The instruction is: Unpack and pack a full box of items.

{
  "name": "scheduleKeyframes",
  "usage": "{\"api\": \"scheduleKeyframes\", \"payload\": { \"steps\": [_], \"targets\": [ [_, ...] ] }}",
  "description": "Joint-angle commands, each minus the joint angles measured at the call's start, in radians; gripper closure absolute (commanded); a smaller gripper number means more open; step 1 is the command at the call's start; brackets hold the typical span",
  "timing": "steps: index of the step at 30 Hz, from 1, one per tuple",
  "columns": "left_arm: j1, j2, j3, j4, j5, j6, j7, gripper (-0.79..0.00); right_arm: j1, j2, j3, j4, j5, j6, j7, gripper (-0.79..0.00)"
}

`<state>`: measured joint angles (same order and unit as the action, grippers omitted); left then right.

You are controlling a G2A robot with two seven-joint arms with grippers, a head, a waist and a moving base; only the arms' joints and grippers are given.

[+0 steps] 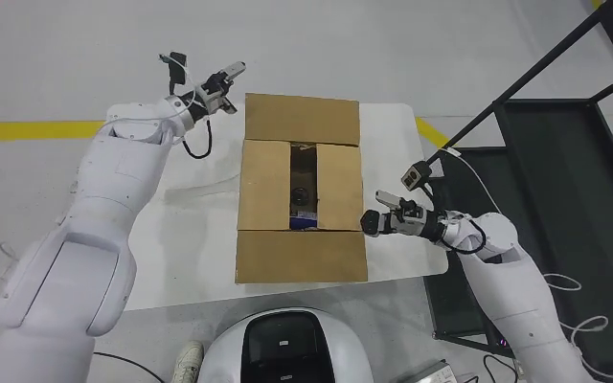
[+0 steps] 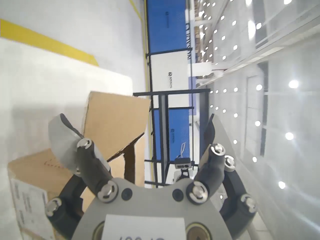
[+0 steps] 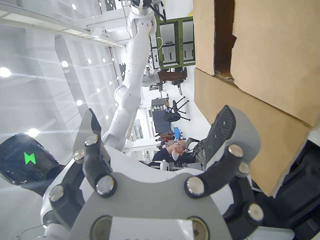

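Box (image 1: pixel 340 187) flaps part open | left fingers (image 2: pixel 62 136) apart | right fingers (image 3: pixel 222 128) apart

I see the box (image 1: pixel 340 182) on the surface (image 1: pixel 192 249), left pincer (image 1: pixel 232 73) off its far-left corner, right pincer (image 1: pixel 372 213) right of it.

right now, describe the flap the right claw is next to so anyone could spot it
Find the brown cardboard box on the white table. The flap covers its opening's right side, by the right claw; unlike the two outspread flaps, it folds inward.
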<state>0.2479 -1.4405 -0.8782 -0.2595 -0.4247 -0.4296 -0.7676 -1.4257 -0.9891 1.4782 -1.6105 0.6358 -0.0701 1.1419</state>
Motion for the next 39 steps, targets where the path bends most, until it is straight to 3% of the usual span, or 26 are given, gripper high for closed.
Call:
{"api": "scheduleKeyframes", "payload": {
  "steps": [1,6,12,20,35,39],
  "targets": [
    [0.013,0.014,-0.023,-0.016,-0.022,-0.025,-0.017,-0.785,0.014,-0.002,-0.022,-0.025,-0.018,0.011,-0.014,-0.785],
    [0.054,0.057,-0.063,-0.068,-0.022,-0.047,-0.110,-0.785,0.082,-0.013,-0.114,-0.061,-0.084,0.056,-0.075,-0.785],
    [0.120,0.123,-0.119,-0.132,0.004,-0.044,-0.242,-0.785,0.214,-0.035,-0.282,-0.051,-0.273,0.135,-0.163,-0.785],
    [0.224,0.195,-0.205,-0.302,-0.004,0.015,-0.406,-0.785,0.365,-0.070,-0.444,-0.003,-0.462,0.199,-0.293,-0.785],
    [0.224,0.195,-0.205,-0.302,-0.004,0.015,-0.406,-0.785,0.387,-0.078,-0.466,0.016,-0.470,0.207,-0.307,-0.785],
    [0.247,0.203,-0.185,-0.371,0.096,-0.014,-0.374,-0.785,0.378,-0.082,-0.481,0.029,-0.472,0.222,-0.329,-0.785]
  ]
}}
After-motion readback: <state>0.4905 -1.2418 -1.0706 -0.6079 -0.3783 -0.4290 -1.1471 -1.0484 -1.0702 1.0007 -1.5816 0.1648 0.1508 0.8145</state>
